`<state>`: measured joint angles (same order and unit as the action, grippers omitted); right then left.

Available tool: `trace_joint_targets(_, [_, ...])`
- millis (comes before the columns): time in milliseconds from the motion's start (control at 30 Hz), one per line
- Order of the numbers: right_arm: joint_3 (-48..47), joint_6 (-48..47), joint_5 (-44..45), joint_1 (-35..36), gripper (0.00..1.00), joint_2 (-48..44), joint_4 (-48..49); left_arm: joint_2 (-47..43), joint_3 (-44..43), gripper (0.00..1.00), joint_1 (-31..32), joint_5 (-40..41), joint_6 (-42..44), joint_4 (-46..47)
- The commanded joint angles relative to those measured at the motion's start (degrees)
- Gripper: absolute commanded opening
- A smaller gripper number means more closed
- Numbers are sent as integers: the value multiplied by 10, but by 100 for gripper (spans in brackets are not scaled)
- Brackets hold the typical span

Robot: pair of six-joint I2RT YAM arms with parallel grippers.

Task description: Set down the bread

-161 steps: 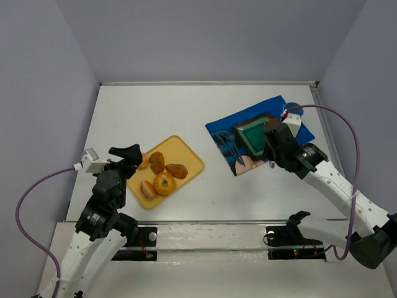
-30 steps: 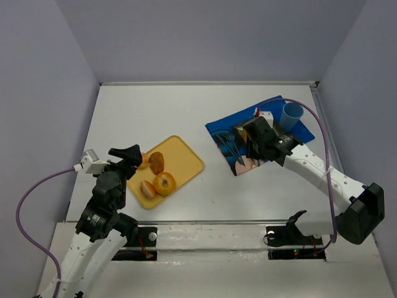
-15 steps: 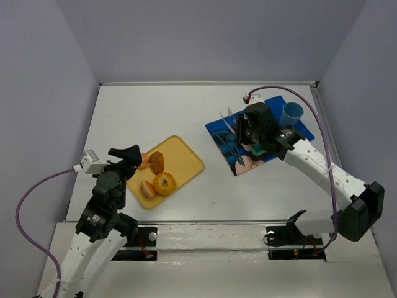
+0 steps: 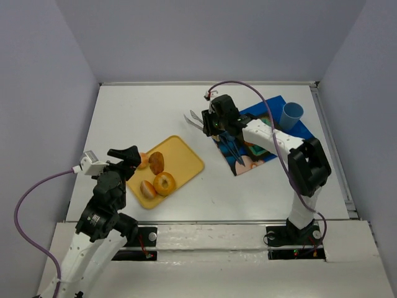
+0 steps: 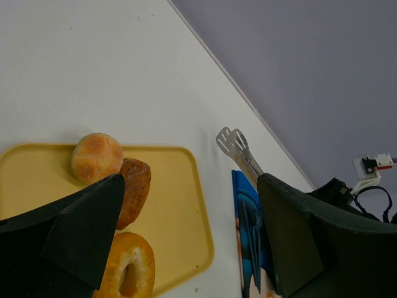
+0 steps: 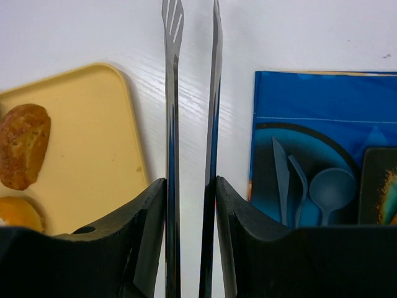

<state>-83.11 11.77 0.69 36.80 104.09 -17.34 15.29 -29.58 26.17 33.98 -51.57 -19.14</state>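
A yellow tray (image 4: 186, 162) holds several breads: a brown loaf (image 4: 156, 162), a ring-shaped one (image 4: 164, 183), and pale rolls (image 4: 147, 189). My right gripper (image 4: 214, 121) is shut on metal tongs (image 4: 195, 118), whose tips hang open and empty above the table between the tray and the blue placemat (image 4: 273, 121). In the right wrist view the tongs (image 6: 172, 93) sit between my fingers (image 6: 142, 236), with the tray (image 6: 80, 143) and brown loaf (image 6: 23, 152) to the left. My left gripper (image 4: 127, 158) is open over the tray's left end; below it lie the breads (image 5: 133, 189).
A blue cup (image 4: 290, 115) stands at the placemat's far right corner. Blue cutlery (image 6: 291, 180) lies on the mat beside a dark plate (image 6: 375, 174), mostly hidden under my right arm. Walls close in the table on three sides.
My right gripper has swung left with the tongs, from over the placemat to the gap beside the tray. One bread seen on the tray 5.4 s ago is gone from it. The left arm is still.
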Motion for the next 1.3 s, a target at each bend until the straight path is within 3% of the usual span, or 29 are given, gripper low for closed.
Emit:
trace_joint_targets(0, [-50,-15,-35,-1,42,44,69,15,-9,99,1,28,-7,10])
trace_joint_targets(267, [-107,-6,-29,-1,48,136,95,27,-14,99,1,29,-7,8])
trace_joint_targets(433, [-135,-3,-39,-1,62,185,91,22,-14,99,1,31,-9,5])
trace_joint_targets(667, [-133,-13,-36,-1,80,178,89,23,-15,99,1,31,-10,2])
trace_joint_targets(767, [-131,-20,-36,-1,84,158,86,22,-16,99,1,32,-11,2])
trace_joint_targets(867, [-119,-22,-38,5,100,113,86,23,-19,99,1,31,-11,-1])
trace_joint_targets(1067, [-47,-6,3,5,100,-8,113,26,-28,99,1,28,-17,-12])
trace_joint_targets(1267, [123,46,119,5,100,-198,124,54,-43,99,1,7,-23,-25])
